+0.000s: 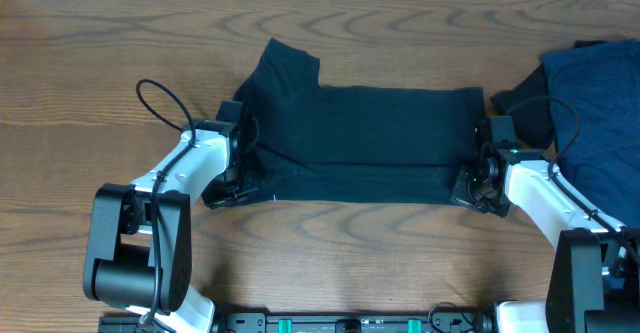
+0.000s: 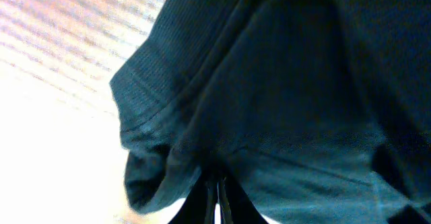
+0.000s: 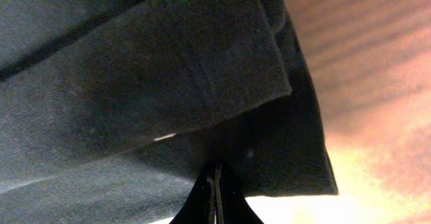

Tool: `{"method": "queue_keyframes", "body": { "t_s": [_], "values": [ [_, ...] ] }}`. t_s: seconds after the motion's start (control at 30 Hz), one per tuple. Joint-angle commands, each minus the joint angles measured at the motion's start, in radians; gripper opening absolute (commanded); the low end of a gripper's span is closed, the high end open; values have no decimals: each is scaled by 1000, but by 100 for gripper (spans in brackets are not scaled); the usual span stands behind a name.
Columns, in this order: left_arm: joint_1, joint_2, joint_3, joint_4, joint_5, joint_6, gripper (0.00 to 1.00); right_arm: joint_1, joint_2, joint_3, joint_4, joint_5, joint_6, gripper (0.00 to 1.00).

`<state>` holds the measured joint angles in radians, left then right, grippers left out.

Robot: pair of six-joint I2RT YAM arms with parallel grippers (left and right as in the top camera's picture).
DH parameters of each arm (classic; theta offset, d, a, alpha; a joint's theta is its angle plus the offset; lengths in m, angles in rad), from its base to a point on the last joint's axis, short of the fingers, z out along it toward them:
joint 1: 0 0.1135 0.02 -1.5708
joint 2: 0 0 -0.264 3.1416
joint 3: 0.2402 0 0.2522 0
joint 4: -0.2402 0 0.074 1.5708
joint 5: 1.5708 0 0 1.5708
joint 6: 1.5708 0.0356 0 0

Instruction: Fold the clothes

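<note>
A very dark T-shirt [image 1: 365, 138] lies spread across the middle of the table, its lower part doubled over into a long band. One sleeve sticks up at the back left. My left gripper [image 1: 234, 179] is shut on the shirt's front-left corner. In the left wrist view the fingertips [image 2: 217, 187] pinch bunched fabric [image 2: 269, 96]. My right gripper [image 1: 471, 184] is shut on the front-right corner. The right wrist view shows its jaws [image 3: 215, 177] closed under a folded hem [image 3: 168, 69].
More navy-blue clothes [image 1: 598, 93] are heaped at the table's right edge, just behind my right arm. A black cable [image 1: 160, 103] loops off the left arm. Bare wood table [image 1: 340, 253] runs in front of the shirt and to its left.
</note>
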<state>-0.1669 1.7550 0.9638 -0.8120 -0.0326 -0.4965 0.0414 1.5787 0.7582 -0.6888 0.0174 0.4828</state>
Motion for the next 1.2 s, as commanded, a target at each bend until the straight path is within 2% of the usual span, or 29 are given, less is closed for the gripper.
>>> {"method": "queue_keyframes", "body": {
  "t_s": [0.0,0.33,0.63,0.77,0.83,0.9,1.17],
  "values": [
    [5,10,-6,-18,-9,16,6,-5,24,-34,-38,31,37,1],
    [5,6,-6,-42,-10,21,6,-5,19,7,-90,35,36,1],
    [5,-138,17,-62,-9,32,6,-1,7,262,-238,22,1,1],
    [5,-240,17,-43,-9,11,6,6,7,349,-297,-89,-98,1],
    [5,-268,17,-34,-9,1,6,18,7,357,-299,-198,-185,1],
    [5,-272,16,-24,-9,1,6,31,8,352,-300,-243,-211,1],
    [5,-233,13,0,-8,-7,6,105,11,284,-264,-251,-210,1]
  ]
}}
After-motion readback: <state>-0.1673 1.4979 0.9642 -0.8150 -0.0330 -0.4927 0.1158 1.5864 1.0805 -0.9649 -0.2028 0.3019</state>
